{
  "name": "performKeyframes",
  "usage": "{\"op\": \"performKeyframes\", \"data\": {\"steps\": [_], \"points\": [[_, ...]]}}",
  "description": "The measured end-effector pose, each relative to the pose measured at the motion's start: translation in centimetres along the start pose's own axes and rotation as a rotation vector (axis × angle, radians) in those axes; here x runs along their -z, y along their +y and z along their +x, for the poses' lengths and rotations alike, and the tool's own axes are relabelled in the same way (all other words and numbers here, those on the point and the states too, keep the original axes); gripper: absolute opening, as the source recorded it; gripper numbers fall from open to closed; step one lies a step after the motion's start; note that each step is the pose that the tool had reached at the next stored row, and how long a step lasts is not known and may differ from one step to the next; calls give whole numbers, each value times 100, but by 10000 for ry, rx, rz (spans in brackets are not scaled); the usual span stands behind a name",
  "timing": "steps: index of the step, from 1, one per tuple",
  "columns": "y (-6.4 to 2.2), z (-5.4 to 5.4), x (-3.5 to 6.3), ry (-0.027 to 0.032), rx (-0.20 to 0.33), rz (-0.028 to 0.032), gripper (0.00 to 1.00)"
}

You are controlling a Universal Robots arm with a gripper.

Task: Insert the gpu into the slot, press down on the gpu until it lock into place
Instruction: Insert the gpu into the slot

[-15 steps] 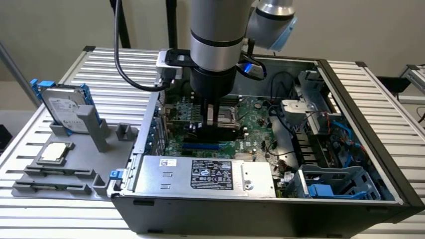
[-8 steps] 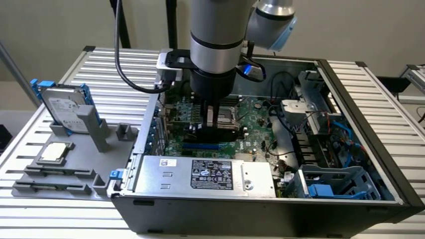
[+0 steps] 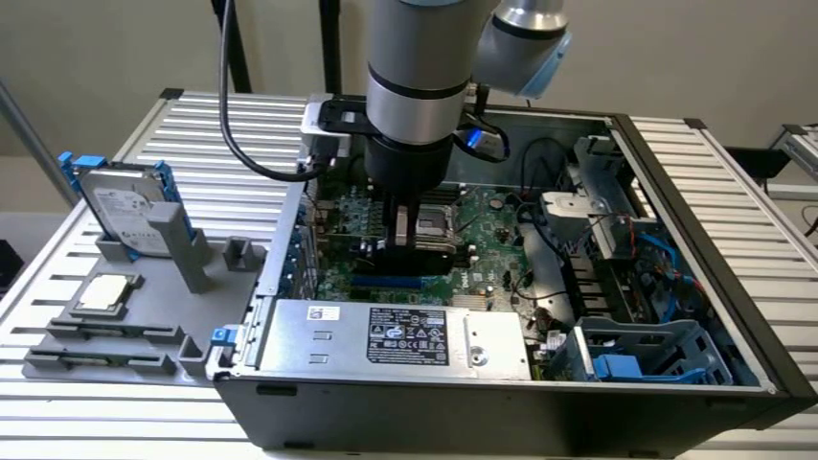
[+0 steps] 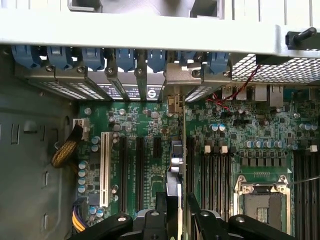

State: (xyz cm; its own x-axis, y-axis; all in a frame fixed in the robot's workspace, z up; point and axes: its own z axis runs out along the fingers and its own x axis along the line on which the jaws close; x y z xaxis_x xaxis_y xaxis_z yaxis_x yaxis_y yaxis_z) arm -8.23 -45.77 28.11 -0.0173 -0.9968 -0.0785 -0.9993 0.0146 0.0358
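Observation:
The gpu (image 3: pixel 417 257), a thin black card, stands upright inside the open computer case (image 3: pixel 665 287) over the green motherboard (image 3: pixel 492 216). My gripper (image 3: pixel 412 235) comes straight down on it and is shut on its top edge. In the wrist view the gpu (image 4: pixel 181 130) shows edge-on between my gripper's (image 4: pixel 177 199) black fingers (image 4: pixel 161 210). Its silvery bracket (image 4: pixel 182 80) sits against the row of rear expansion openings. The slot under the card shows in the exterior view, but I cannot tell how deep it sits. Free black slots (image 4: pixel 123 170) lie beside it.
A grey labelled power-supply box (image 3: pixel 397 335) fills the case's near side. A CPU socket (image 4: pixel 262 200) and memory slots lie close to the card. A blue drive cage (image 3: pixel 639 350) is at the exterior view's right. A hard drive (image 3: pixel 128 206) stands on a grey fixture at the exterior view's left.

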Motion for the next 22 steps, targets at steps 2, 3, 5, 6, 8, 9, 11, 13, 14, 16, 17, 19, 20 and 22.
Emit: {"op": "performKeyframes", "data": {"steps": [2,3,5,6,8,9,11,13,14,16,17,19,20,22], "points": [[-1,0,-2,0,0,-8,26],[-1,0,-2,0,0,-9,26],[-1,0,-5,-1,1,-11,26],[-2,-2,-10,-3,1,-10,26],[-2,-6,-17,-2,2,-11,26],[-2,-7,-19,-1,2,-11,26],[-1,-7,-27,-1,1,-11,26],[-2,-5,-48,1,0,-16,26],[-2,-5,-59,2,-2,-22,26],[-3,-3,-78,3,-3,-43,26],[-3,-2,-84,4,-4,-54,26],[-3,-2,-90,7,-6,-84,26],[-4,-2,-92,10,-6,-95,26],[-4,-1,-99,34,-7,-102,26]]}}
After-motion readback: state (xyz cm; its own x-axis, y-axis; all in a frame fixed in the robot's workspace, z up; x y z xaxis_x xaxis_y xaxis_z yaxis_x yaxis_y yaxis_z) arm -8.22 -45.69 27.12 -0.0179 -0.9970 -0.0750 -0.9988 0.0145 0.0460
